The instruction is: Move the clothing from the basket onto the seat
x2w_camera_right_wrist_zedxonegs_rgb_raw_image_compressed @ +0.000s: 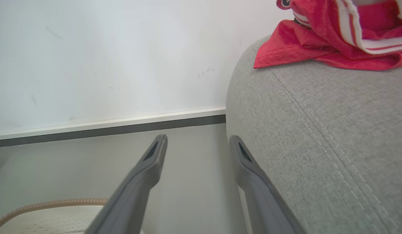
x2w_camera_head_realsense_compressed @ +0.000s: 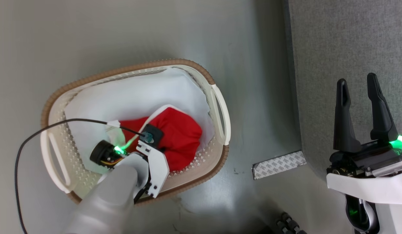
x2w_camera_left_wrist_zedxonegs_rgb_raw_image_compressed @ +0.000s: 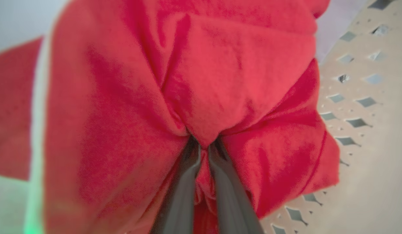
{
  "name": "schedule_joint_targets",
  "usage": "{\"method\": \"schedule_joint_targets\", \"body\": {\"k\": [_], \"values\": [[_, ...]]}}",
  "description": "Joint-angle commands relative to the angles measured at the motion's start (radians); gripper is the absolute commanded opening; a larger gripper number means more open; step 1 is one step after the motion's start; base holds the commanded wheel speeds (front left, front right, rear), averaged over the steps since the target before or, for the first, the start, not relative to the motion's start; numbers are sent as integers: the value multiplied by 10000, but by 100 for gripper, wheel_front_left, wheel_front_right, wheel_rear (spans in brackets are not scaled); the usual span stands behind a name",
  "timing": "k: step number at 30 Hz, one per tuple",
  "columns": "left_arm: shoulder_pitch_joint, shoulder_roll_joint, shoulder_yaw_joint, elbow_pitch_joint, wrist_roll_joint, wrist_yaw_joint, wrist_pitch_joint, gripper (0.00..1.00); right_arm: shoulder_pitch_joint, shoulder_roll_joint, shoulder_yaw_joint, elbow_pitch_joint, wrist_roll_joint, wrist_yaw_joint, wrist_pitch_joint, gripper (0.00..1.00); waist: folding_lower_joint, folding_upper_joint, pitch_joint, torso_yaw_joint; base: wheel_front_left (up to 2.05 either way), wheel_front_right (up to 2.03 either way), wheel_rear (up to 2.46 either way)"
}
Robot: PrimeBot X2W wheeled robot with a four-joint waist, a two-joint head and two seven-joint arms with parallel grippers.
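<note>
The cream basket with a brown rim stands on the floor and holds red clothing lying on white fabric. My left arm reaches down into it, and its wrist hides the fingers in the head view. In the left wrist view my left gripper is shut on a bunched fold of the red clothing, close to the basket's perforated wall. My right gripper stands open and holds nothing, by the edge of the grey seat. Another red jersey with white stripes lies on the seat.
A strip of patterned tape is stuck on the grey floor between basket and seat. A black cable loops from my left wrist over the basket's left end. A white wall with a dark baseboard runs behind. The basket's rim shows below my right gripper.
</note>
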Motion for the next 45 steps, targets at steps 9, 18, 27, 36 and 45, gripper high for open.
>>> {"method": "schedule_joint_targets", "body": {"k": [9,18,27,36,45], "values": [[454,-198,575,-434,-943,62,-2063,0,98,-6,-330,488,42,-24,5,100,-1,0,-1412,510,0,0,0],[2285,-413,1094,-1675,-2018,120,-2832,0,829,-6,-916,1315,-252,-25,5,100,-1,0,-4174,1349,0,0,0],[4113,-427,1200,-3910,-2519,559,-2859,0,1731,-10,-1359,1905,-655,-24,5,100,-1,0,-6558,2253,0,0,0],[5420,123,1303,-6213,-2390,1309,-2771,0,2457,-7,-1500,2332,-1256,-25,5,100,-1,0,-8210,2891,0,0,0],[6733,1344,1472,-8840,-2166,2127,-2128,0,3379,-10,-1460,2930,-1879,-24,7,100,-1,0,-9622,3254,0,0,0]]}}
